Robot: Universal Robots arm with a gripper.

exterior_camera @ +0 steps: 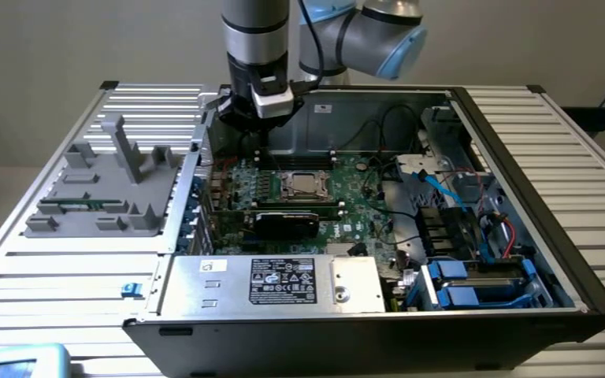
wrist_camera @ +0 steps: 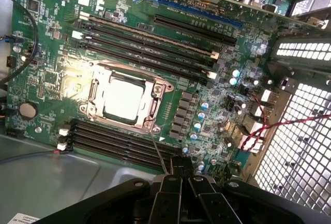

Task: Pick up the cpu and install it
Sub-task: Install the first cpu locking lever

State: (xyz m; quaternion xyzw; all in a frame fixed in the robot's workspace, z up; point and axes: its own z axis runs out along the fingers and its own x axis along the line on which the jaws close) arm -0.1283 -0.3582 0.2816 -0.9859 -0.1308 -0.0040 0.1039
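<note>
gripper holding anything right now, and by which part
Nothing is held: the gripper is shut and empty, and the cpu lies in the motherboard socket.

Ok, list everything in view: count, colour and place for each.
table: one, silver slatted, under everything.
computer case: one, black, open, on the table.
motherboard: one, green, inside the case.
cpu: one, silvery, in the socket.
memory slots: several, black, both sides of the socket.
power supply: one, silver with white label, case's near edge.
drive caddies: two, blue, inside the case, the exterior view's right.
fixture: one, grey, on the table, the exterior view's left.
gripper: one, black, shut, above the motherboard.
</note>
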